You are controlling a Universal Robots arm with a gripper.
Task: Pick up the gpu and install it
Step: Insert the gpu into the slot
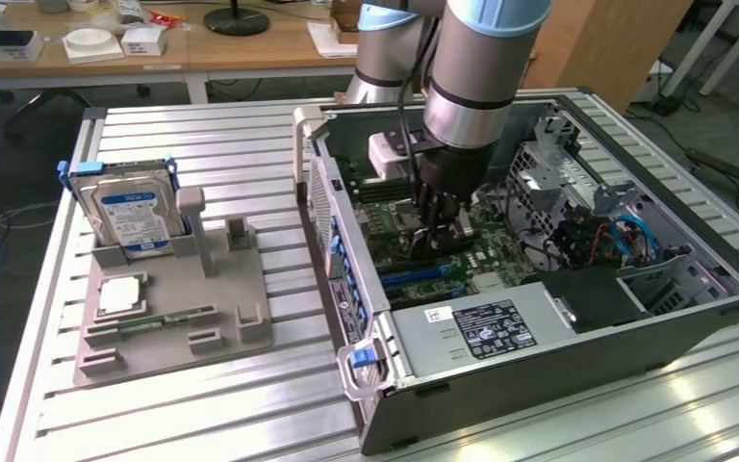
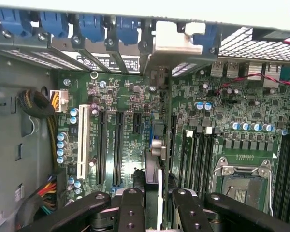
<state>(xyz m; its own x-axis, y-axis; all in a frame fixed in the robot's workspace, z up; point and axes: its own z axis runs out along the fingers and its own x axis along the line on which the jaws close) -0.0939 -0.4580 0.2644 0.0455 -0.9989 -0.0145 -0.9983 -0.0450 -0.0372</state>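
Note:
The gpu (image 2: 155, 145) shows edge-on in the wrist view as a thin dark card, its pale metal bracket (image 2: 176, 46) up against the case's rear slot openings. My gripper (image 2: 158, 198) is shut on the card, with black fingers (image 2: 131, 208) on either side of it. The card hangs over the green motherboard (image 2: 130, 104), in line with the long black expansion slots (image 2: 117, 145); I cannot tell whether it touches a slot. In the exterior view my gripper (image 1: 437, 223) reaches straight down into the open computer case (image 1: 677, 318), with the gpu (image 1: 446, 241) between its fingers.
The power supply (image 1: 492, 329) fills the case's near end; a drive cage and blue cables (image 1: 626, 236) stand on the exterior view's right. The empty CPU socket (image 2: 241, 186) lies beside the card. A grey tray (image 1: 170, 318) outside holds a hard drive (image 1: 132, 217) and a memory stick (image 1: 151, 320).

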